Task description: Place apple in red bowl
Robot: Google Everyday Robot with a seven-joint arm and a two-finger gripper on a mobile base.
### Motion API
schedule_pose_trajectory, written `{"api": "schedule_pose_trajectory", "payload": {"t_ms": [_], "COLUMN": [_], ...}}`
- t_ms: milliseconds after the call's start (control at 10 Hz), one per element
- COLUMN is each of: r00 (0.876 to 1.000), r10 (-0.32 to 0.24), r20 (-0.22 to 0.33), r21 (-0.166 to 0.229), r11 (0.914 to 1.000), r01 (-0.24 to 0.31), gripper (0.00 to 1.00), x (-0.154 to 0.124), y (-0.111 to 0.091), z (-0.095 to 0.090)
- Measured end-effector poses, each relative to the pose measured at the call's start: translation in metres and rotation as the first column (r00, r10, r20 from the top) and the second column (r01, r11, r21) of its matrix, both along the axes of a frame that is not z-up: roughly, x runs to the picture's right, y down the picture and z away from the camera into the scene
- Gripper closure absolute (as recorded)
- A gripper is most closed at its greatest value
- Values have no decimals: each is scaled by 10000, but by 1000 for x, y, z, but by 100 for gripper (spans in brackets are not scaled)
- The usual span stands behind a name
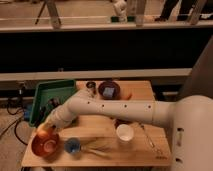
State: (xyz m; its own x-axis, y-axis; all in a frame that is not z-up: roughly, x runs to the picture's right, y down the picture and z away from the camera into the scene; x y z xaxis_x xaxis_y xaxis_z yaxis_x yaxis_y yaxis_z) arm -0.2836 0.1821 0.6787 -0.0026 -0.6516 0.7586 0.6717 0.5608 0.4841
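The red bowl sits on the wooden table's front left corner. The apple hangs just over the bowl's far rim, small and orange-red. My gripper is at the end of the white arm that reaches in from the right, and it is starting to open around the apple from above. The fingers are mostly hidden behind the wrist and the fruit.
A green tray lies behind the bowl at the left. A blue cup stands right of the bowl with utensils beside it, then a white cup. A dark maroon bowl, a small dark cup and a slim orange item are at the back.
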Motion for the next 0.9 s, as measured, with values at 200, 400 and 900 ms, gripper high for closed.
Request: {"api": "schedule_pose_trajectory", "payload": {"t_ms": [200, 400, 900], "r00": [10000, 10000, 9999], "r10": [-27, -55, -129], "r20": [18, 26, 47], "r21": [-35, -56, -91], "r11": [10000, 10000, 9999], "r01": [27, 55, 129], "gripper": [67, 65, 41], "x": [0, 0, -1], "y": [2, 4, 8], "z": [0, 0, 0]}}
